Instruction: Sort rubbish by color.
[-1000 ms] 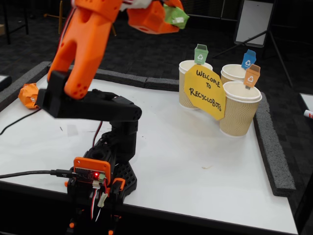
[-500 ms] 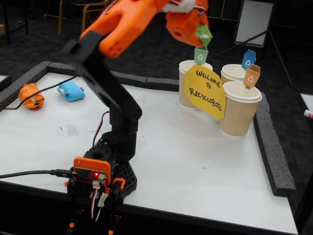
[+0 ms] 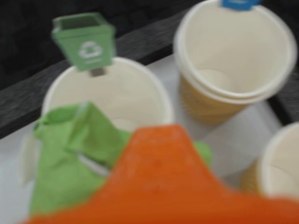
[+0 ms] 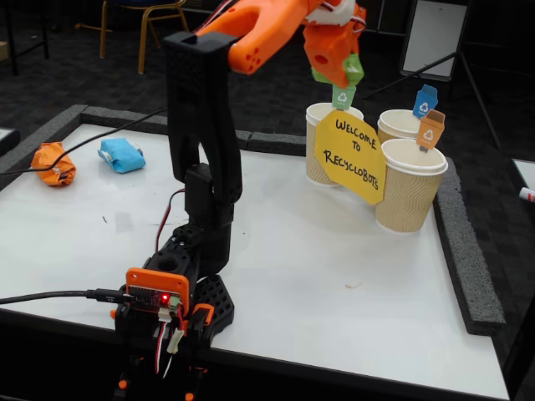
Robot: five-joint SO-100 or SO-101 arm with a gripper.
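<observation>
yellow sign (image 4: 349, 156) "Welcome to Recyclobots", recycling-symbol tags (image 4: 426, 101)

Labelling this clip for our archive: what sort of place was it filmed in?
Probably a demo booth in a hall or classroom: a white table edged with grey foam, three tagged paper cups behind a yellow "Welcome to Recyclobots" sign, and a chair on dark carpet.

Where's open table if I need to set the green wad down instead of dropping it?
Bare table runs wide between the arm's base and the cups. Crowded spots: the far-left corner with the orange wad and blue wad, and the cup cluster.
</observation>
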